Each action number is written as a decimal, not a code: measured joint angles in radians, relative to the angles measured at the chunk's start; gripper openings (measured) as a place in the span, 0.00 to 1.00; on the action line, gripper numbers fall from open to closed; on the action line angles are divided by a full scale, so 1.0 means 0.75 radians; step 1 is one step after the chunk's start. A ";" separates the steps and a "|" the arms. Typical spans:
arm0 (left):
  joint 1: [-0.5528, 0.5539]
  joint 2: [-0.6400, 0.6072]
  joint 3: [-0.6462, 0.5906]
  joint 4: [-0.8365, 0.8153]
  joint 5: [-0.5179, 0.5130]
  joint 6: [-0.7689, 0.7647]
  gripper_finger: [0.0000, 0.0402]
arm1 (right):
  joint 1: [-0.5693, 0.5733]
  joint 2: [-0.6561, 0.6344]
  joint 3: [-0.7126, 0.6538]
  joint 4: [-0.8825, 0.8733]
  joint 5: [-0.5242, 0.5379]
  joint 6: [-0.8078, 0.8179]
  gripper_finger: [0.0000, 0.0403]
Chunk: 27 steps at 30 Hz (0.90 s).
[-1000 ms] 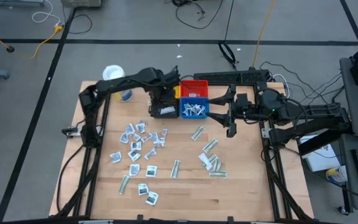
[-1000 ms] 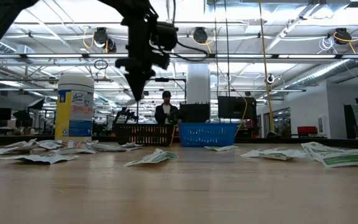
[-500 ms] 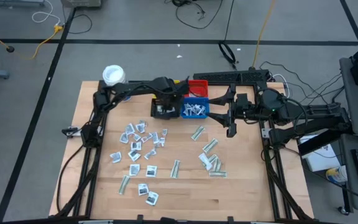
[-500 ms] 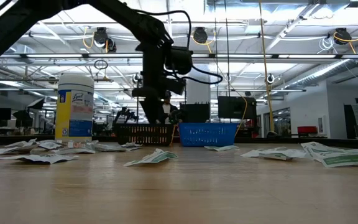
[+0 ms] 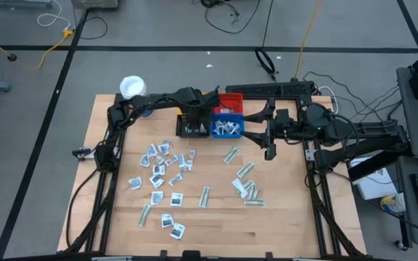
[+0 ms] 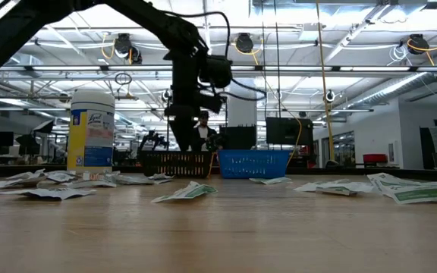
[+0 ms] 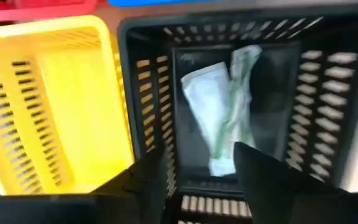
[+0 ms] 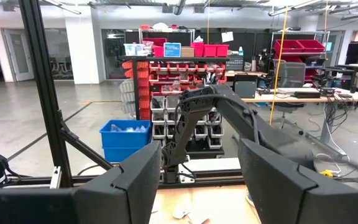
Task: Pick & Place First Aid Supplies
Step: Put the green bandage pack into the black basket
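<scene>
The left gripper [image 5: 194, 125] is held directly over the black slatted square bin [image 5: 192, 129] at about twelve o'clock on the wooden table [image 5: 281, 210]. In the left wrist view its two dark fingers [image 7: 263, 177] are seen spread apart with nothing between them, only their tips showing. Inside the black bin, two flat white packets with green marks [image 7: 219, 112] lie overlapping on the floor; how many more lie beneath cannot be made out. The yellow slatted bin [image 7: 48, 106] stands touching the black one, and its far side is cut off.

From above, the black bin is partly hidden by the left arm, and the yellow bin shows only as a sliver. The blue bin [image 5: 227, 127], holding several packets, sits just beside the black one toward three o'clock, with the red bin [image 5: 228, 103] behind it. Dozens of loose small white packets [image 5: 167, 161] are scattered over the table's middle, toward six o'clock of the bins. The white-lidded round jar [image 5: 131, 87] stands at the eleven o'clock corner.

The right gripper [image 5: 269, 151] waits at three o'clock, clear of the packets, its fingers parted and empty.
</scene>
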 joint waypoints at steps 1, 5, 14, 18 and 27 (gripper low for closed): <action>0.004 -0.020 0.000 0.017 0.027 -0.028 0.51 | 0.000 0.000 0.000 -0.008 0.000 0.000 0.53; 0.024 -0.139 0.002 0.081 0.177 -0.131 0.55 | 0.000 0.000 -0.001 -0.049 0.000 0.000 0.52; 0.019 -0.430 0.002 0.321 0.589 -0.273 0.50 | 0.001 0.001 -0.001 -0.128 -0.001 0.000 0.52; -0.019 -0.561 0.002 0.444 0.652 -0.340 0.46 | 0.001 0.001 -0.001 -0.156 -0.001 0.028 0.52; -0.285 -0.750 0.002 0.596 0.612 -0.420 0.37 | 0.000 0.001 -0.001 -0.218 -0.001 0.062 0.52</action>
